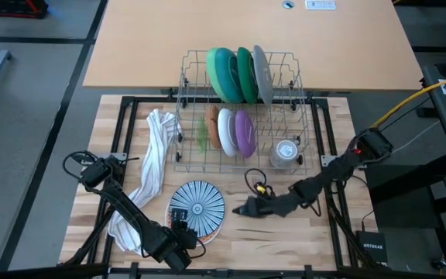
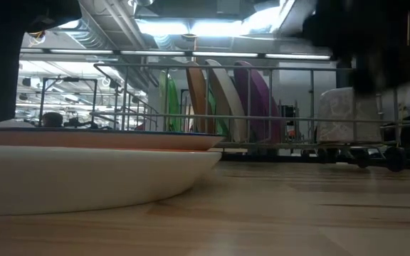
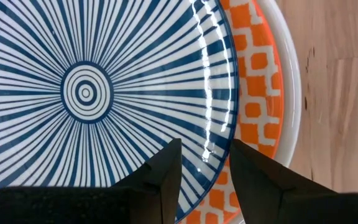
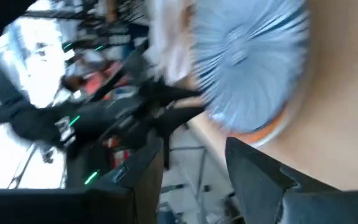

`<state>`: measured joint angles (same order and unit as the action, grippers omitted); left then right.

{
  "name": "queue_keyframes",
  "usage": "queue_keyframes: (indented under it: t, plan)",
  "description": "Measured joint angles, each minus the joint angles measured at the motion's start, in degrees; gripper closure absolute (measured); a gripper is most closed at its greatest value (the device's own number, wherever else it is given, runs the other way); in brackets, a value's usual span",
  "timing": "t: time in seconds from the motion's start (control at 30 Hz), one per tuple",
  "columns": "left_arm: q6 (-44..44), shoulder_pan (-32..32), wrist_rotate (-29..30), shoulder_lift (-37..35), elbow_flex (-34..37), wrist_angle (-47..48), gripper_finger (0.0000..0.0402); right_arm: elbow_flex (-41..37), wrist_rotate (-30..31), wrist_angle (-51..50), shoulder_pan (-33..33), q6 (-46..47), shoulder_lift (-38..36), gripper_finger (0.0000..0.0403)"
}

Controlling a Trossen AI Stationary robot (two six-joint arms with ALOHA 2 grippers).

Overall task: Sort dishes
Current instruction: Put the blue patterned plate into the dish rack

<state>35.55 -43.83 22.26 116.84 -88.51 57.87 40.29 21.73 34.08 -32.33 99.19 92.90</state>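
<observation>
A blue-and-white striped plate [image 1: 198,203] lies on an orange patterned plate [image 3: 257,93] with a white outer wall [image 2: 84,178], which rests on the table near its front edge. My left gripper [image 1: 181,230] is open at the stack's near side. In the left wrist view [image 3: 205,165] its fingers stand on either side of the striped plate's rim [image 3: 219,124]; I cannot tell if they touch it. My right gripper [image 1: 237,210] is open and empty just right of the stack, pointing at it [image 4: 194,155]. Green, teal, grey, orange, white and purple dishes stand on edge in the wire rack [image 1: 242,108].
A white cloth towel [image 1: 152,167] lies left of the rack, reaching down beside my left arm. A clear glass cup [image 1: 285,152] stands in the rack's near right corner. Bare wood lies right of the stack, under my right arm.
</observation>
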Motion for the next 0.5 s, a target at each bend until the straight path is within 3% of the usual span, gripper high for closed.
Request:
queue_keyframes:
  t: [0.13,0.33,0.5]
  plan:
    - [0.0,0.0,0.0,0.0,0.0,0.0,0.0279,7.7,5.7,-3.7,-4.2,-4.8,0.0,0.0224]
    - [0.0,0.0,0.0,0.0,0.0,0.0,0.0279,18.7,16.0,-22.3,-7.4,-3.2,2.4,0.0224]
    - [-0.6,0.0,0.0,0.0,0.0,0.0,0.0279,22.5,16.7,-23.8,-6.6,1.4,10.3,0.0224]
